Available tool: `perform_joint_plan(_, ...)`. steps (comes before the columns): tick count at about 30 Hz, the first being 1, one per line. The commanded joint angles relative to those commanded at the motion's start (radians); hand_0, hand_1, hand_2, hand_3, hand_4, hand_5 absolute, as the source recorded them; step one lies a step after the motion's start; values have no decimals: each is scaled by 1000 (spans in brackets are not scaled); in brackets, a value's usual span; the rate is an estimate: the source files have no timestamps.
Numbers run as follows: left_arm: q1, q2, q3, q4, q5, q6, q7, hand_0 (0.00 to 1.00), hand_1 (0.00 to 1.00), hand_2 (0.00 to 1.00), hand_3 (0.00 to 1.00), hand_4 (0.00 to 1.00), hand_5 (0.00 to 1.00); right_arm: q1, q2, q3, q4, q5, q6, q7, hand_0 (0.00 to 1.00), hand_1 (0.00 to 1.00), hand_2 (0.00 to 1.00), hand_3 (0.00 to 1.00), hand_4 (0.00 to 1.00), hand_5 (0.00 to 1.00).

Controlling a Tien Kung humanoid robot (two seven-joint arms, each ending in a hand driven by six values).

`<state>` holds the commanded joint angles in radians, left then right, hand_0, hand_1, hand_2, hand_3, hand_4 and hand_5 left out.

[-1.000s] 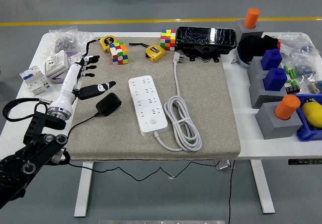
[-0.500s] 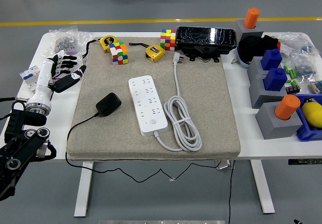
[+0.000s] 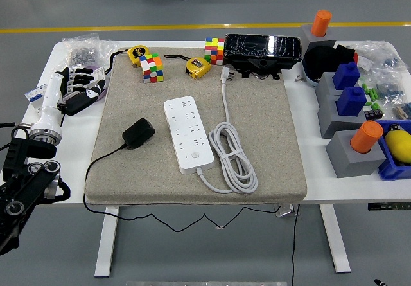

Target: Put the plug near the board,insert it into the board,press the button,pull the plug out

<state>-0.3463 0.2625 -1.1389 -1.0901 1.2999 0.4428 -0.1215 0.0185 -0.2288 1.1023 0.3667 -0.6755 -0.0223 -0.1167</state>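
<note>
A black plug (image 3: 139, 133) lies on the grey mat (image 3: 270, 138), just left of the white power board (image 3: 187, 134), with its thin black cord trailing off the mat's front edge. The board's own white cable (image 3: 232, 162) is coiled to its right. My left hand (image 3: 77, 88) hovers at the table's left edge, beyond the mat and well left of the plug, its fingers spread and holding nothing. The right arm is out of sight.
Two colourful cubes (image 3: 152, 67) (image 3: 214, 50), two yellow tape measures (image 3: 198, 66) and a black box (image 3: 263, 48) line the mat's far edge. Small packets (image 3: 45, 99) lie under my left hand. Grey blocks with orange and blue pieces (image 3: 350, 103) crowd the right side.
My left hand has pulled back from beside the plug to the table's left edge, off the mat. The plug and board have not moved.
</note>
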Motion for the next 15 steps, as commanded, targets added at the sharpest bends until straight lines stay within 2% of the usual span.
perform_joint_plan(15,-4,13,-15,-10,5,-3,3,509,608,548,590,790,284,10,-6,-13,1,0,0,0,546,646,667,567,909,429)
